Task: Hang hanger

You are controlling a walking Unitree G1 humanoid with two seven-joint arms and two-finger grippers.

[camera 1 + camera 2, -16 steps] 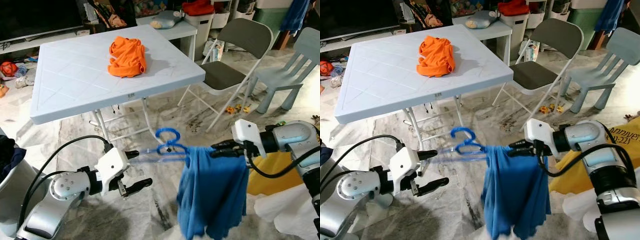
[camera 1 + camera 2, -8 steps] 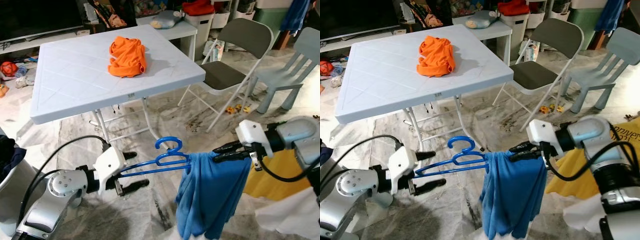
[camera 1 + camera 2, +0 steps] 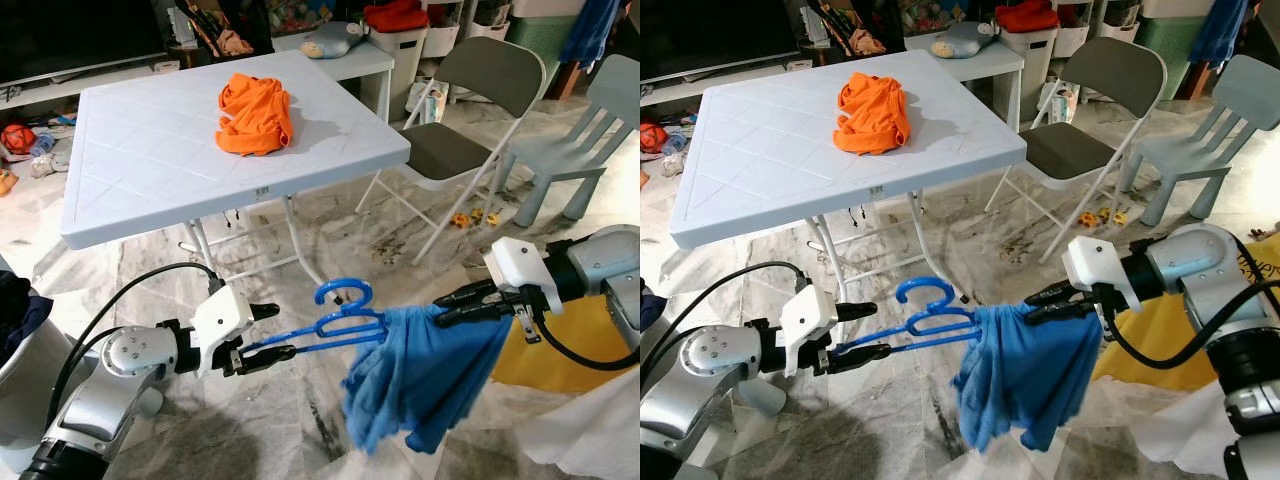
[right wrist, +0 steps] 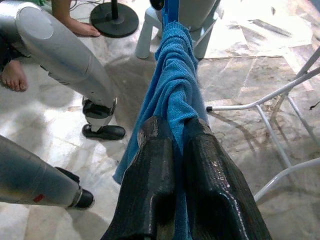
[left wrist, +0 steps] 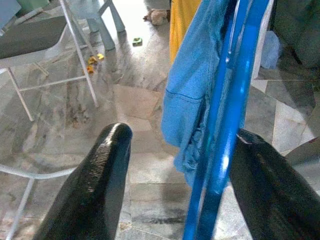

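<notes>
Writing: a few letters showed on the yellow cloth [image 3: 1252,262], too small to read. Hanger [image 3: 335,320]: bright blue plastic, hook up, held level above the marble floor [image 3: 330,430] between my two hands. My left hand [image 3: 268,334] stood open, one finger against the hanger's bar. My right hand [image 3: 455,305] was closed on the blue shirt [image 3: 415,375] draped over the hanger's other end. Table [image 3: 150,150]: white, carrying an orange garment [image 3: 256,111]. Grey folding chair [image 3: 470,110] beyond.
</notes>
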